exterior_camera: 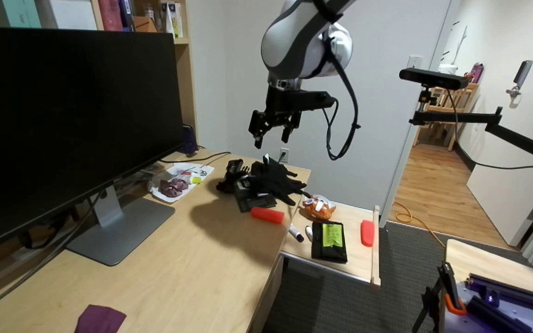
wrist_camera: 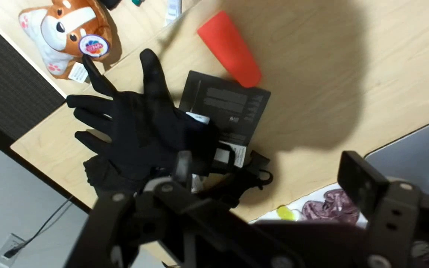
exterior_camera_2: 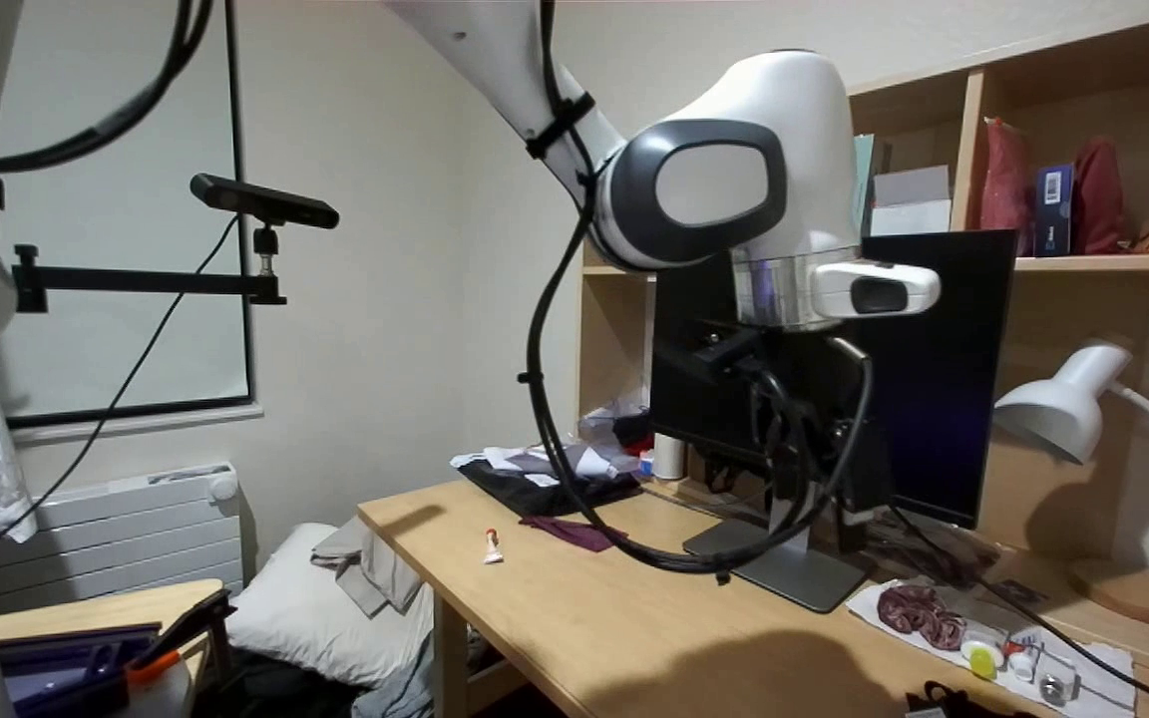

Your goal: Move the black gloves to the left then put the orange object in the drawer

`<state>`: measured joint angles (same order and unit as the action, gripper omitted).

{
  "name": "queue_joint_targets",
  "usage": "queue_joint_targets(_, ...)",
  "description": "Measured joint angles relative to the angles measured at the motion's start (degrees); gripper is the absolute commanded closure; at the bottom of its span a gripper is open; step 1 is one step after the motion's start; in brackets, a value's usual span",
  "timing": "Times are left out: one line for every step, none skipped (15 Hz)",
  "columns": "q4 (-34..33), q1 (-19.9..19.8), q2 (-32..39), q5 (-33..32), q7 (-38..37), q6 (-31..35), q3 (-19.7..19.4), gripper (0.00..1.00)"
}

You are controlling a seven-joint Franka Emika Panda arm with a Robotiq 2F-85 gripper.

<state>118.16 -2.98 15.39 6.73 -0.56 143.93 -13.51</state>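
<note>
Spread and empty, the fingers (wrist_camera: 359, 176) hang above the table (exterior_camera: 201, 277), presumably for the gloves (wrist_camera: 140, 124) there, whose lower layers are hard to make out. The orange bar (wrist_camera: 231, 48) lies near them; the drawer (exterior_camera: 375, 259) stands open, probably to receive it.

Claw (exterior_camera: 272, 138): matt finish. Below it: black gloves (wrist_camera: 140, 123), matt cloth; orange object (wrist_camera: 231, 50), smooth, near-matt, plastic-looking; desk (wrist_camera: 397, 70), smooth light wood. Lower, to one side of the claw: drawer (exterior_camera: 352, 217), same light wood, and plush dog (wrist_camera: 67, 37), soft-looking cloth. Opposite side of the claw: monitor base (exterior_camera: 123, 231), smooth, metal-looking.
</note>
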Motion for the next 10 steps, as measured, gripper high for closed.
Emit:
queue_joint_targets(-3.15,-0.50,2.22,-0.01,-2.17,-1.09,0.07,0.00)
queue_joint_targets(-6.15,-0.99,4.25,-0.01,-4.22,-2.30,0.10,0.00)
queue_joint_targets(-8.97,-1.58,6.21,-0.01,-6.20,-3.43,0.10,0.00)
queue_joint_targets(-11.63,-2.25,8.08,-0.01,-7.99,-4.71,0.09,0.00)
queue_joint_targets(-13.78,-2.85,9.64,-0.01,-8.94,-5.48,0.10,0.00)
queue_joint_targets(-14.72,-3.18,10.47,-0.03,-9.02,-5.57,0.15,0.00)
queue_joint_targets(-14.67,-3.35,10.59,-0.07,-9.02,-5.55,0.28,0.00)
queue_joint_targets(-14.60,-3.40,10.54,-0.09,-9.02,-5.55,0.43,0.00)
queue_joint_targets(-14.60,-3.39,10.48,-0.10,-9.02,-5.55,0.62,0.00)
queue_joint_targets(-14.60,-3.39,10.48,-0.10,-9.02,-5.55,0.72,0.00)
